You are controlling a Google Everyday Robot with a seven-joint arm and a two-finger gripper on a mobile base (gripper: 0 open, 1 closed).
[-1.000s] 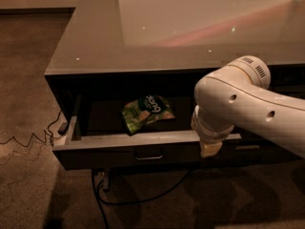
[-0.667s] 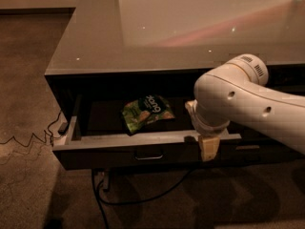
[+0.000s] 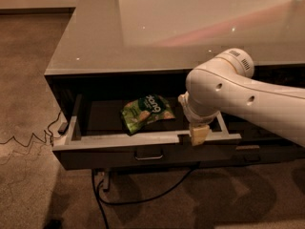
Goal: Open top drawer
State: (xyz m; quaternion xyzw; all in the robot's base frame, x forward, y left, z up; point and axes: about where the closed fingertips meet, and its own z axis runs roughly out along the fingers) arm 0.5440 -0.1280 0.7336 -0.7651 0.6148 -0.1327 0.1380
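The top drawer (image 3: 95,154) is pulled out of the dark cabinet, its grey tray showing. Its small metal bar handle (image 3: 148,155) sits at the centre of the front panel. A green snack bag (image 3: 147,112) lies inside the drawer. My gripper (image 3: 198,134) hangs from the white arm (image 3: 238,94) over the drawer's front edge, right of the handle, its cream tip at the rim.
A glossy grey countertop (image 3: 157,27) covers the cabinet. Another drawer front with a like handle (image 3: 250,156) sits to the right, behind the arm. Black cables (image 3: 138,194) run over the carpet below the drawer, and a thin wire (image 3: 28,140) lies at the left.
The gripper has shifted slightly left along the drawer's front edge. The drawer stays open and the bag has not moved.
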